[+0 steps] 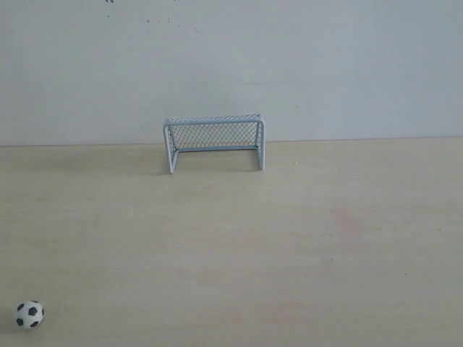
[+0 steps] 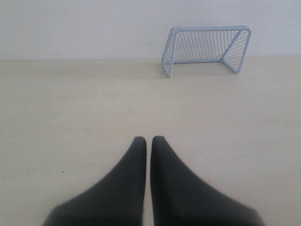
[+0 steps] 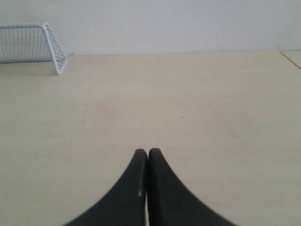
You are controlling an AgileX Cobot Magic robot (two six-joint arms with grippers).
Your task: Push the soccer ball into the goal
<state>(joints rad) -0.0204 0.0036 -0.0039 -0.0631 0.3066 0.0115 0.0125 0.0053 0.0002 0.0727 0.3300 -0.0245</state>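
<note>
The soccer ball (image 1: 30,314) sits on the pale wooden table (image 1: 289,246) at about 8 o'clock in the exterior view, close to the lower left corner, with nothing touching it. It shows in neither wrist view. The goal (image 1: 214,141) stands well apart from the ball, toward 12 o'clock and just above the middle of that view, upright on its white frame with its open mouth facing the camera and its netted back near the plain wall (image 1: 231,65).

No arm appears in the exterior view. In the left wrist view the left gripper (image 2: 148,139) is nearly closed, its two black fingers (image 2: 131,179) parted by a thin slit and holding nothing, with the goal (image 2: 206,47) well apart from the tips. In the right wrist view the right gripper (image 3: 147,151) is closed tip to tip, empty, with only one end of the goal (image 3: 33,42) in sight.
</note>
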